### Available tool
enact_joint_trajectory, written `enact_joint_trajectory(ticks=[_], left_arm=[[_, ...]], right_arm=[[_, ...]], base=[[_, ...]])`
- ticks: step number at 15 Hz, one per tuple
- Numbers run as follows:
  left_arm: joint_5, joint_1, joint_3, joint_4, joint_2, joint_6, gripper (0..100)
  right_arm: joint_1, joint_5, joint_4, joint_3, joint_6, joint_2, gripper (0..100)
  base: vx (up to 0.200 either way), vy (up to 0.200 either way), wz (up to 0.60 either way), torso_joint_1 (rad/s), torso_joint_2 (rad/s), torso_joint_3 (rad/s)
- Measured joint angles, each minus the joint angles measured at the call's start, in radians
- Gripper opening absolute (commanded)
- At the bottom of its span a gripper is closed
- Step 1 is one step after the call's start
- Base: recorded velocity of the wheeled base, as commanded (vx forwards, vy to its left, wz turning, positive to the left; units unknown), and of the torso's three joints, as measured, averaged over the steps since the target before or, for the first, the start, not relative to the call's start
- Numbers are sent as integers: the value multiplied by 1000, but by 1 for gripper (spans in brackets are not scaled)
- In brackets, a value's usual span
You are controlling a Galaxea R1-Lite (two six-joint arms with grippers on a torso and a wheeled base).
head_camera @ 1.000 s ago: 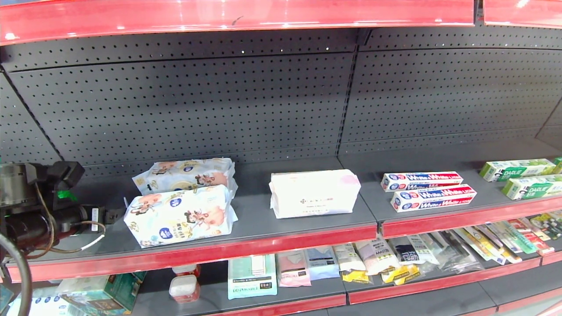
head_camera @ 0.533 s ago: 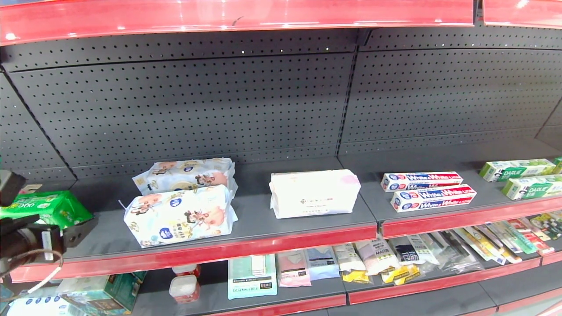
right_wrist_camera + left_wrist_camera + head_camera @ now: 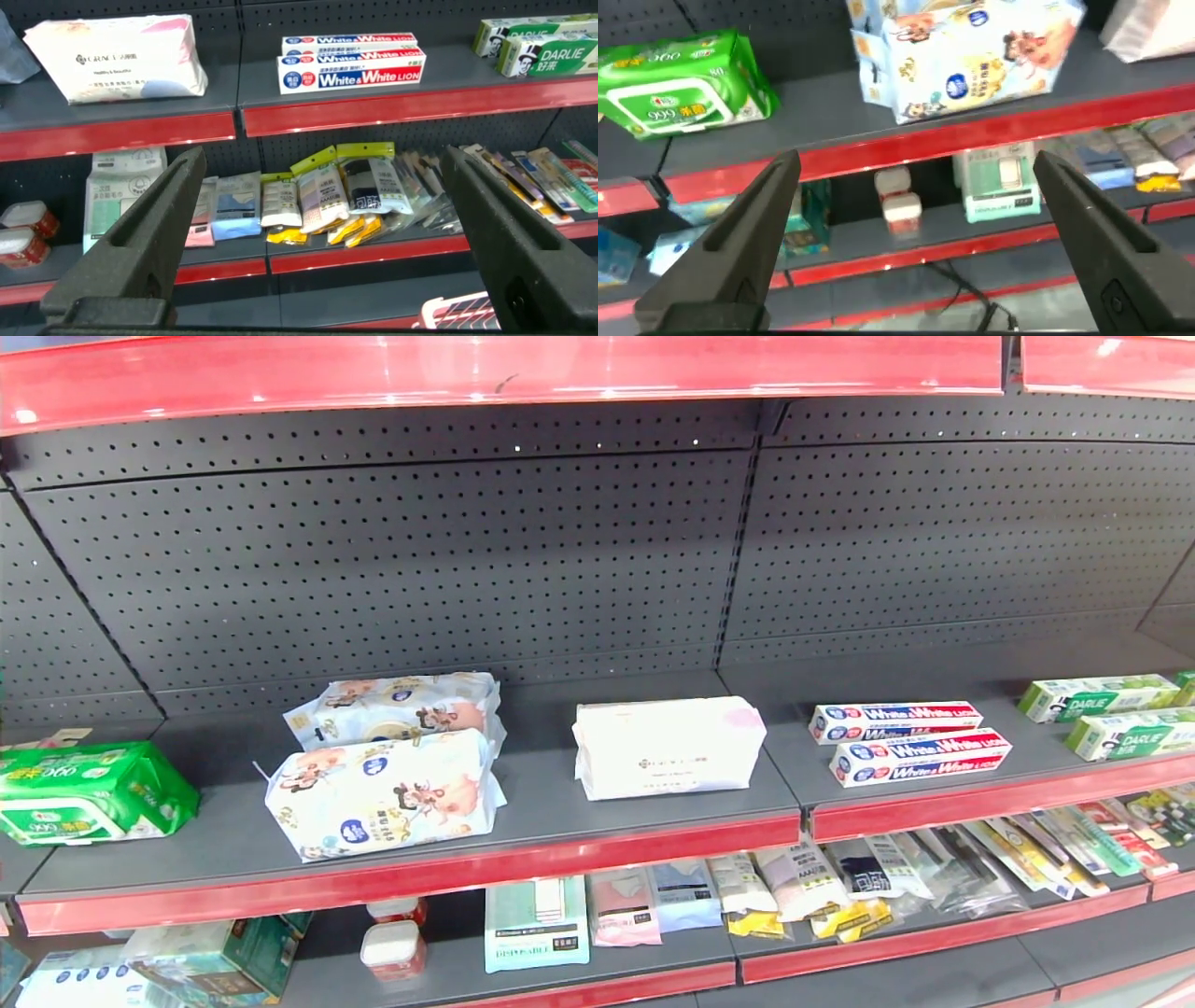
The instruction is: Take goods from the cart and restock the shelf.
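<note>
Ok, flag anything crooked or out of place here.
The front cartoon-print pack lies askew to the shelf edge; sachets on the lower shelf overlap in a loose jumble. Nothing spilled or damaged.

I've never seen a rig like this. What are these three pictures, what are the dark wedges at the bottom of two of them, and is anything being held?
This is a two-armed robot restocking a shop shelf. The large picture comes from a camera on its head, looking at the shelf. The other two come from cameras on its wrists. The dark wedges are the left arm's fingers and the right arm's fingers, which it uses for grasping. Both pairs stand wide apart and hold nothing. On the shelf lie a green wipes pack, two patterned packs, a white pack and toothpaste boxes.
</note>
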Motion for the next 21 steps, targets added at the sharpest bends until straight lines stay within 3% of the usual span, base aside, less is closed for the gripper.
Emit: enact_joint_trajectory(ticks=[3, 5, 6, 10, 11, 12, 15, 18, 21], left_arm=[[33, -3, 83, 44, -150, -58, 100], [150, 0, 120, -18, -186, -78, 100], [207, 0, 143, -113, -195, -95, 100], [316, 1, 186, -135, -211, -100, 100], [310, 1, 187, -136, -212, -111, 100], [268, 0, 188, -135, -213, -112, 100], [73, -11, 189, -130, -210, -87, 100], [73, -58, 189, -128, -209, -81, 100], [163, -67, 189, -129, -210, -36, 100]], right_arm=[[-1, 0, 0, 0, 1, 0, 100], [0, 0, 0, 0, 0, 0, 100], [0, 0, 0, 0, -1, 0, 100], [0, 1, 0, 0, -3, 0, 100], [0, 0, 0, 0, -3, 0, 100], [0, 0, 0, 0, -3, 0, 100], [0, 1, 0, 0, -2, 0, 100], [0, 2, 0, 0, -2, 0, 100], [0, 2, 0, 0, -2, 0, 100]], base=[[0, 0, 0, 0, 0, 0], [0, 0, 0, 0, 0, 0], [0, 0, 0, 0, 0, 0], [0, 0, 0, 0, 0, 0], [0, 0, 0, 0, 0, 0], [0, 0, 0, 0, 0, 0], [0, 0, 0, 0, 0, 0], [0, 0, 0, 0, 0, 0], [0, 0, 600, -2, -2, -1]])
